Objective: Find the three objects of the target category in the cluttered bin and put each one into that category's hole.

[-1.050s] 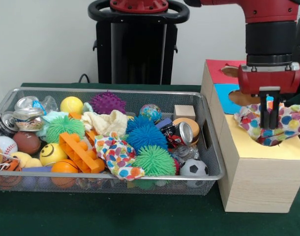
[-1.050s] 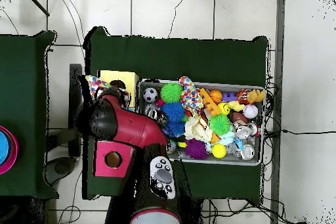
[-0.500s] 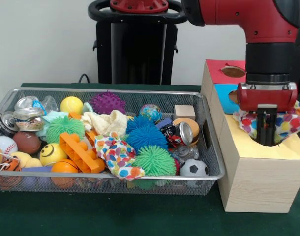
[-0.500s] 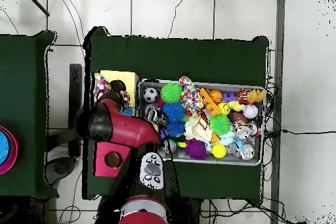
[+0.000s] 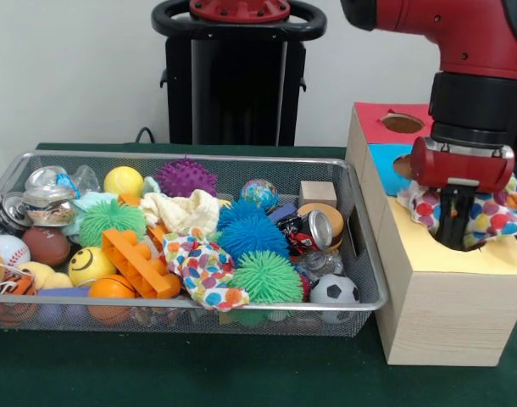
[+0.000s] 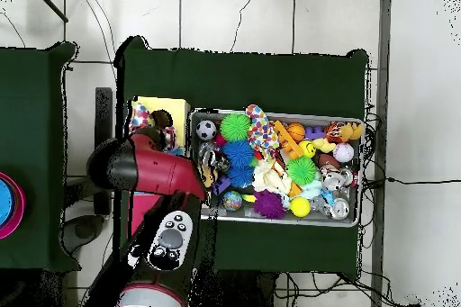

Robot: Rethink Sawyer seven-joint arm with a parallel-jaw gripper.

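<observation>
Front view: a spotted cloth [image 5: 487, 212] is being pushed into the hole of the yellow section of the wooden box [image 5: 445, 297].
The gripper [image 5: 454, 242] is sunk in the cloth's middle, and it is closed. The cloth is only partly in, bunched round the hole with no clear long axis, its edges spread sideways. A second spotted cloth [image 5: 203, 270] and a cream cloth [image 5: 184, 210] are left in the wire bin [image 5: 370, 280], presumably still to be moved.

Materials, bin and box
Wire-mesh metal bin [image 5: 360, 254]; pale matt wood box [image 5: 445, 314]; soft polka-dot cloth [image 5: 487, 212]; matt green table cover [image 5: 241, 373].
</observation>
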